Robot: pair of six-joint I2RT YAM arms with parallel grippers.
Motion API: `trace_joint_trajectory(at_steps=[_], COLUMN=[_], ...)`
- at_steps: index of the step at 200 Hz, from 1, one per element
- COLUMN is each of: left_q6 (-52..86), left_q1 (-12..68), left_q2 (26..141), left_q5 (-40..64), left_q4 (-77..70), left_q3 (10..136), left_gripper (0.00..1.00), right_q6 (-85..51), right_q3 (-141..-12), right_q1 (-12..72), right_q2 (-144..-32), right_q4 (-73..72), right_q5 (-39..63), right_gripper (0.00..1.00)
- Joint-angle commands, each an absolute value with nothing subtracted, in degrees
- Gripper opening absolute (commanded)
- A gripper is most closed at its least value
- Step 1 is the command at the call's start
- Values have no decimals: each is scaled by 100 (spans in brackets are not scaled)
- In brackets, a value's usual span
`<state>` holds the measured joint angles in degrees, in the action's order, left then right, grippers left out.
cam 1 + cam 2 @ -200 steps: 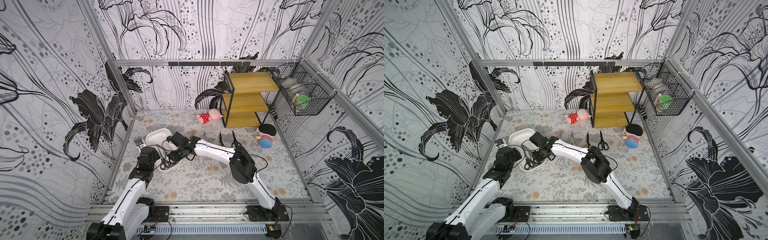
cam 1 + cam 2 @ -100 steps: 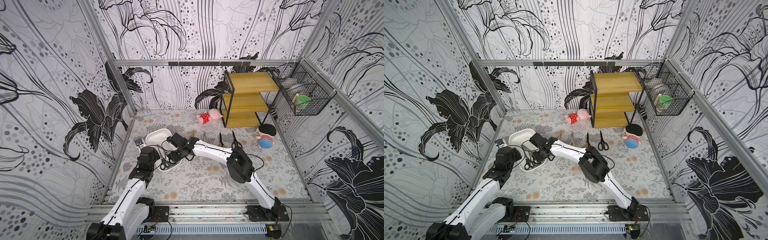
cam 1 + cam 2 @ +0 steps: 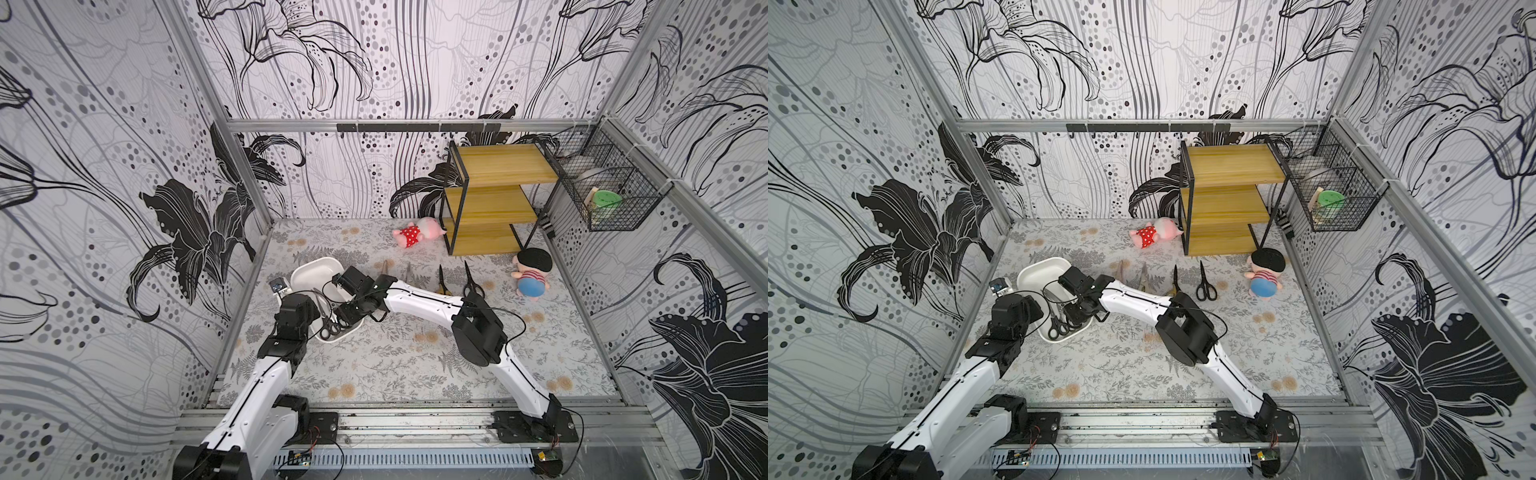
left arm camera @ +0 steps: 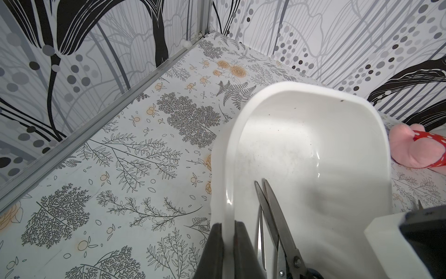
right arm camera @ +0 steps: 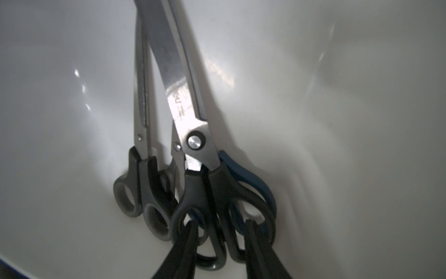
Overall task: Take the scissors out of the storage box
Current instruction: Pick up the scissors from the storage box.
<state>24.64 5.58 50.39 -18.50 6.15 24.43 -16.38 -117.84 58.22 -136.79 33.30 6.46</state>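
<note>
The white storage box (image 3: 316,262) (image 3: 1042,262) lies at the left of the table. My left gripper (image 4: 228,223) is shut on its rim (image 4: 313,87). Inside, scissors (image 3: 328,328) (image 3: 1057,326) are bunched at the near end: a black-handled pair (image 5: 193,140) on top, a dark blue handle (image 5: 251,178) under it, and a smaller grey-handled pair (image 5: 142,108) beside them. My right gripper (image 5: 220,223) (image 3: 347,318) reaches into the box. Its fingers (image 5: 190,232) stand in the black pair's finger loops, still open around the two handle shanks between them. Several more scissors (image 3: 471,282) lie on the table to the right.
A pink doll (image 3: 417,235) lies at the back, beside a wooden shelf (image 3: 494,199) with a black frame. A black-haired doll (image 3: 532,272) lies to the right of the laid-out scissors. A black wire basket (image 3: 606,195) hangs on the right wall. The left wall stands close to the box.
The right arm's elbow has shifted a little to the left, while its gripper stayed over the handles in the box. The left arm has not moved.
</note>
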Motion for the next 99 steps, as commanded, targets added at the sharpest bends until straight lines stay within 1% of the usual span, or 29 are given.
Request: trace_joint_trajectory(at_steps=[1, 17, 37, 63, 72, 85, 99], left_q6=[2496, 2496, 2497, 2496, 2500, 2496, 2490], left_q1=[576, 572, 579, 580, 578, 580, 578], left_q2=[4974, 4973, 4940, 4887, 4878, 4864, 4873], left_q5=[-1967, -1956, -1963, -1989, -2003, -2011, -2020], left_q4=[263, 286, 310, 327, 347, 356, 355], left_q3=[2685, 2689, 2689, 2681, 2681, 2685, 2681], left_gripper=[0, 0, 0, 0, 0, 0, 0], right_q6=[-1538, -1537, -1544, -1547, -1547, -1564, -1573], right_q3=[-11884, -12071, -11987, -11991, -12040, -12033, -11981], right_q1=[5849, 5851, 5853, 5847, 5853, 5853, 5852], right_q2=[-13850, -13984, -13933, -13978, -14001, -13973, -13887], right_q4=[3381, 3518, 3457, 3444, 3479, 3464, 3433], right_q5=[663, 646, 583, 552, 558, 554, 554], right_gripper=[37, 35, 32, 31, 29, 22, 18])
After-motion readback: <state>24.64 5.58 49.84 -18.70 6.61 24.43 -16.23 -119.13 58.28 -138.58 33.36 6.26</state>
